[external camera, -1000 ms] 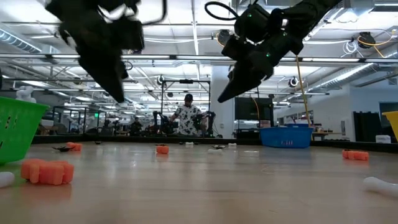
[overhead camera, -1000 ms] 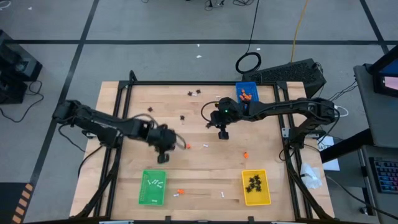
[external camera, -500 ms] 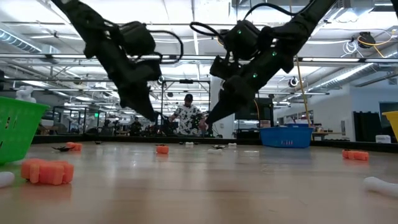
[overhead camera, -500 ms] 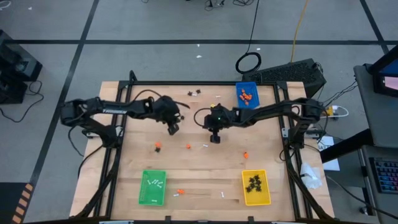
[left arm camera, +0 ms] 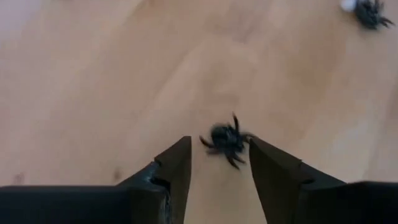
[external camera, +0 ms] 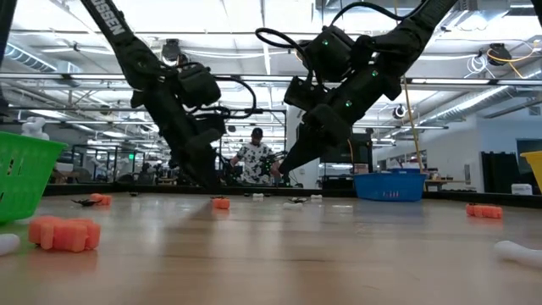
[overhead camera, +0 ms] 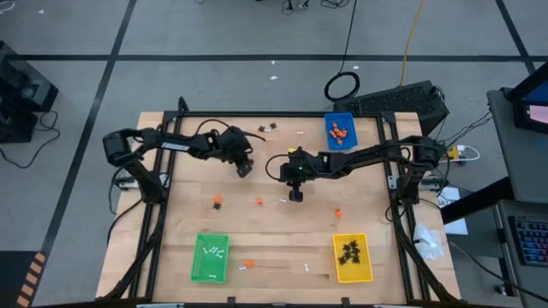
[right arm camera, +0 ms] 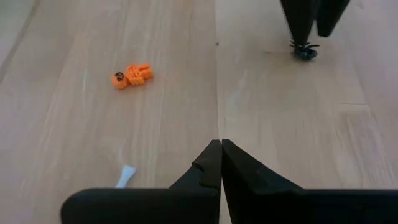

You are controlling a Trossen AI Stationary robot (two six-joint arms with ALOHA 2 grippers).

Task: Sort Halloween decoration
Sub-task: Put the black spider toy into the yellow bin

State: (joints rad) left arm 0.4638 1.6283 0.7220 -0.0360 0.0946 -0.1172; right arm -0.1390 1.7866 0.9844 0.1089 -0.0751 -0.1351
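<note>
Over the last second the left arm has swung from the table's near-left part to the far middle, and its left gripper has gone from pinched shut to partly open, holding nothing. This suggests a fresh pick is opening: the target would be the black spider, which lies on the bare wood just ahead of the fingertips and in line with the gap between them, not yet enclosed (the right wrist view shows the same spider directly beneath the descending fingers). The right gripper hangs over mid-table with its fingers pressed together and empty; an orange figure and a white bone lie loose on the wood ahead of it. The yellow tray, already holding spiders, stands well apart at the near right, the green tray at the near left, the blue tray at the far edge.
</note>
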